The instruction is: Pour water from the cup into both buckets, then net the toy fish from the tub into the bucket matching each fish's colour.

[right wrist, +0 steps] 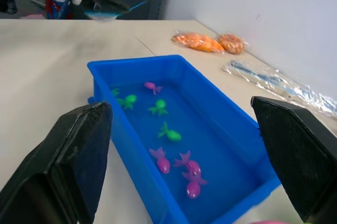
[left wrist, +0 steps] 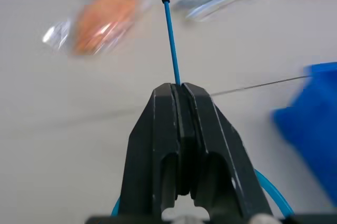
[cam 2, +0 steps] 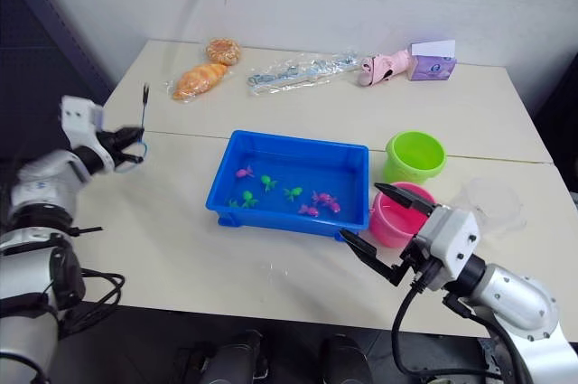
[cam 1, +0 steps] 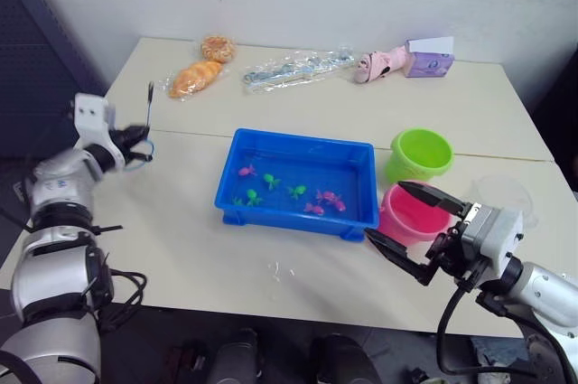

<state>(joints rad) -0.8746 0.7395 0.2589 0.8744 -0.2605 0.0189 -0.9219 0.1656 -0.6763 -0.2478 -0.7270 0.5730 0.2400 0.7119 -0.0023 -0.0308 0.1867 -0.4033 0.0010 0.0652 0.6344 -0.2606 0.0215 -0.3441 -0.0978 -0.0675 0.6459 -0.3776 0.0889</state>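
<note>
Blue tub (cam 1: 298, 217), green and pink fish (right wrist: 169, 134), lime bucket (cam 1: 420, 153), pink bucket (cam 1: 411, 214)

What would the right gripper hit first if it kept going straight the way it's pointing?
Most likely the tub: the open right gripper points along the table at its near end, with its fingers straddling it in the wrist view. Depth is hard to judge.

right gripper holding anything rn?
No: the right gripper hangs wide open and empty beside the pink bucket, near the tub.

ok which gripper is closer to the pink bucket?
Right. The right gripper, fingers spread open, sits right beside the pink bucket; the left gripper is across the table, beyond the tub, holding the net.
</note>
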